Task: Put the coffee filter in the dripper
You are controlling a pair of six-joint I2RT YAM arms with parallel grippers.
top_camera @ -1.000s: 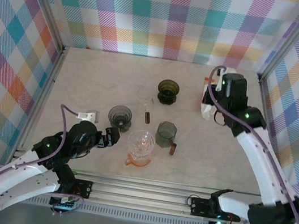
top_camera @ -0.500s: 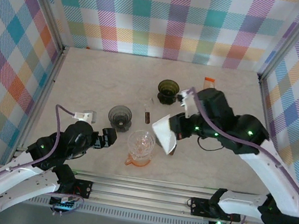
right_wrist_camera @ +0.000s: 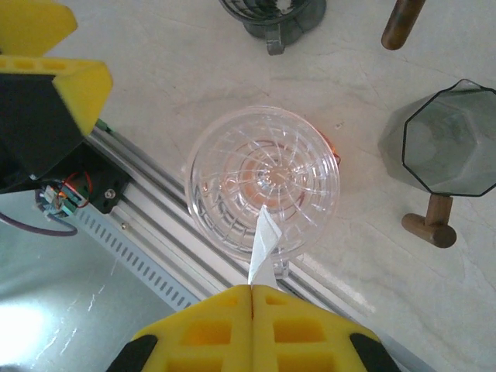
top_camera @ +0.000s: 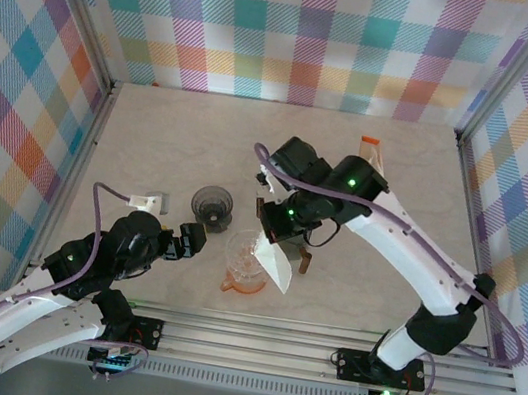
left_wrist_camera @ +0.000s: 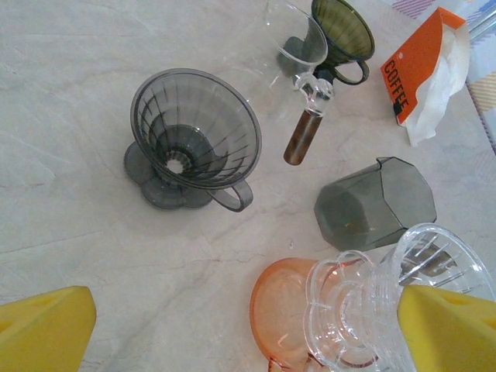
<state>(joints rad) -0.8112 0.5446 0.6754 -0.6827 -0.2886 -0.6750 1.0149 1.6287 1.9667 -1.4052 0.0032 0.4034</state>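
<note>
Here, left tool [top_camera: 191, 243]: jaws spread wide with nothing between them, lower left of centre in the top view; in the left wrist view its yellow fingers [left_wrist_camera: 43, 329] sit at the two bottom corners.
grey dripper [top_camera: 212, 204]: upright on the tabletop [top_camera: 152, 138], just up and right of the left tool and apart from it.
clear dripper [top_camera: 246, 255]: upright on an orange base [left_wrist_camera: 279, 318], at the bottom middle of the top view, near the tabletop's front edge.
coffee filter [top_camera: 275, 263]: white, folded flat, hanging point-down from the right tool. In the top view it overlaps the clear dripper's right rim. In the right wrist view its lower tip lies over the bowl, close to the centre. Whether it touches the ribs cannot be told, and it is not seated in the cone.
right tool [right_wrist_camera: 252, 291]: yellow fingers pressed together on the coffee filter's upper edge, directly above the clear dripper.
grey cup [right_wrist_camera: 442, 139]: faceted, with a brown wooden handle, on the tabletop just right of the clear dripper, not touching it.
glass dripper [left_wrist_camera: 298, 46]: brown handle, upper middle of the left wrist view.
green dripper [left_wrist_camera: 341, 27]: close behind the glass dripper.
orange packet [left_wrist_camera: 415, 66]: printed COFFEE, white paper showing at its open end, upper right of the left wrist view.
</note>
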